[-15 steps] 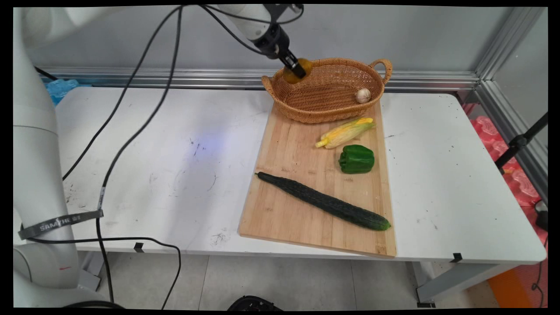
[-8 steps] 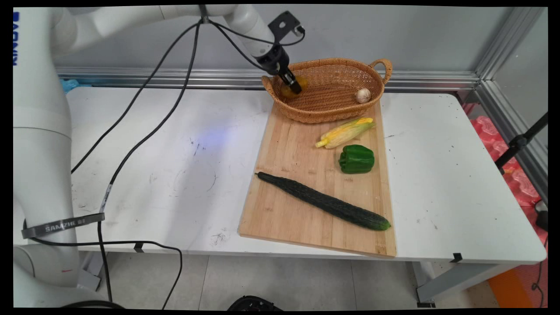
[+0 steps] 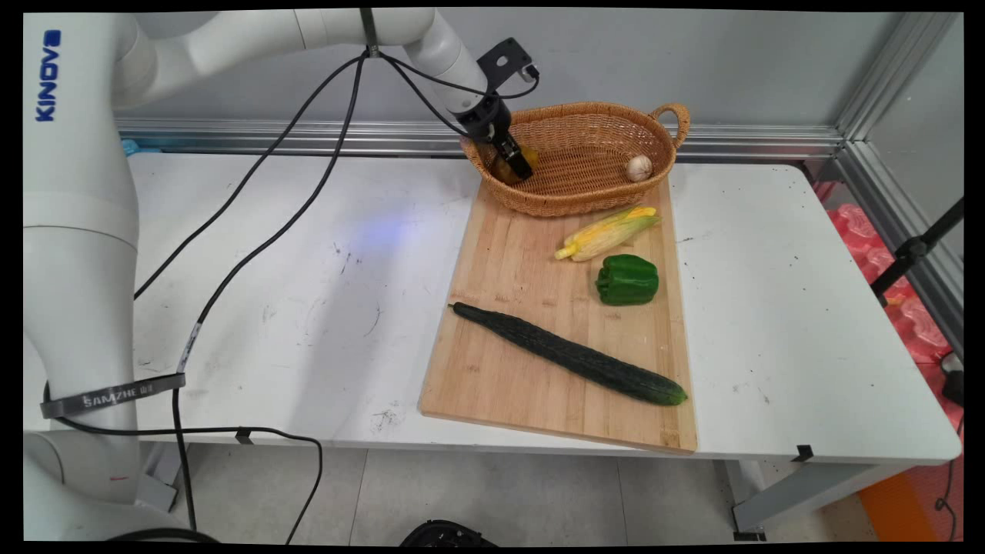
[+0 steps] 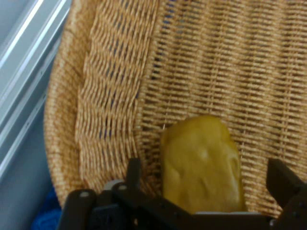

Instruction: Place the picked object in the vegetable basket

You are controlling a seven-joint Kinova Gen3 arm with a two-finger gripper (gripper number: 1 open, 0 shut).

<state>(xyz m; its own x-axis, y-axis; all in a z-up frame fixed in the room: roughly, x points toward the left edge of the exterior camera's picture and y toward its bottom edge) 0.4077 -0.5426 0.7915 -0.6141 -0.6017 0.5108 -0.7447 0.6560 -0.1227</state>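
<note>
Your gripper has its jaws spread wider than the yellow vegetable between them. In the hand view there is a gap on each side, between the vegetable and the fingers, so you have hold of nothing. The vegetable appears to rest on the basket weave, low against the sloping wall, which is likely why it sits upright without help.

In the main view the gripper reaches down inside the basket at its left end, tilted in from the upper left. The vegetable shows only as a yellow sliver beside the black fingers. That slant probably comes from the arm leaning over the rim rather than dropping straight in.

At the basket's opposite end, against the right wall, lies a white bulb, well apart from your gripper.

The basket sits on the far end of a board, which lies on the table. Just in front of the basket is the corn, then a pepper. Farthest from the basket, a cucumber lies slantwise across the board.
</note>
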